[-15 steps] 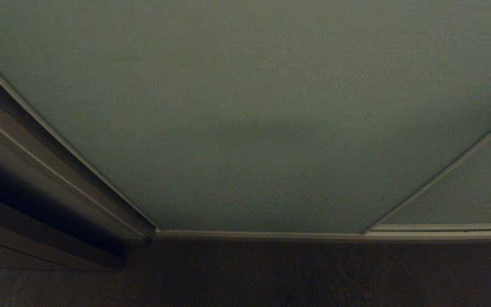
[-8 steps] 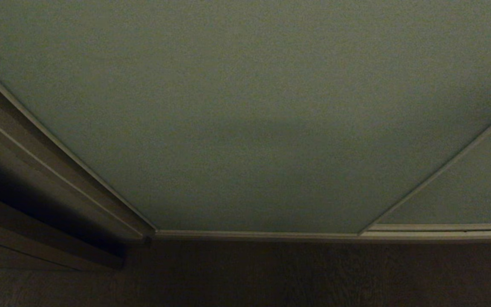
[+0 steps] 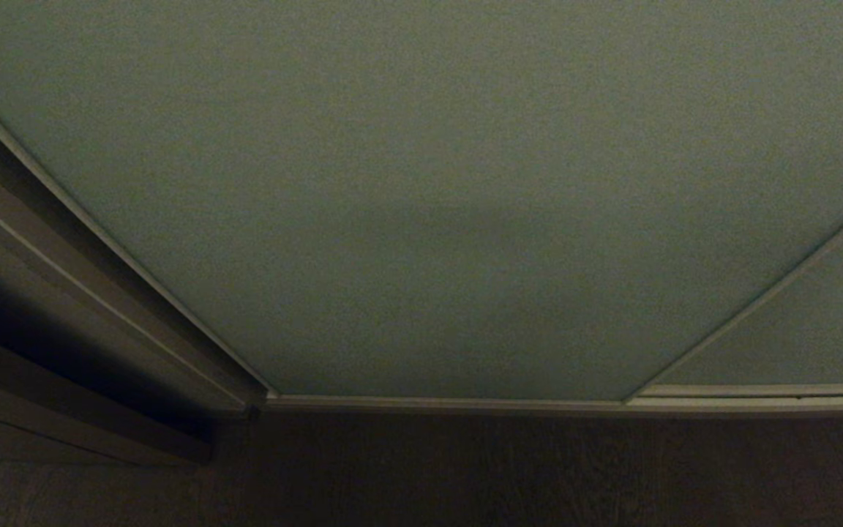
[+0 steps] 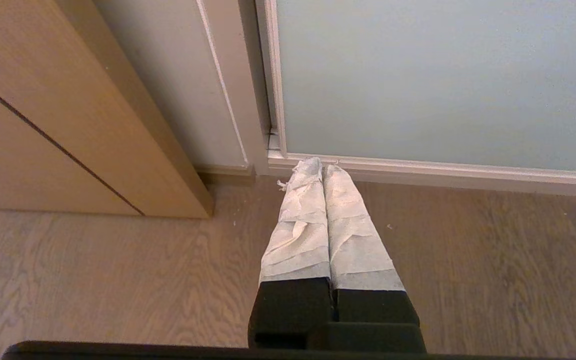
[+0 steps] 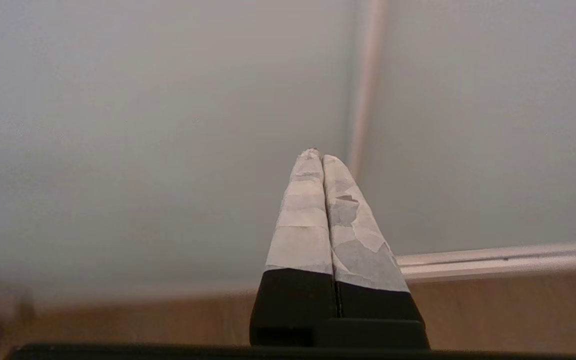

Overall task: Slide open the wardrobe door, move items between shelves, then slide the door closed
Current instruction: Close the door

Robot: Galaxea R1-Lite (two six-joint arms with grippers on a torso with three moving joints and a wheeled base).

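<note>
currently the pale green wardrobe door [image 3: 421,197] fills the head view, not quite closed, its lower frame running from eight to three o'clock above the wooden floor [image 3: 465,476]. the right gripper [image 5: 316,152] hangs before the panel, fingers pressed together, empty. the left gripper [image 4: 316,164], likewise pinched closed, points at the door's bottom corner. opening looks like the step in hand; next, a fingertip likely must catch the door's edge.
</note>
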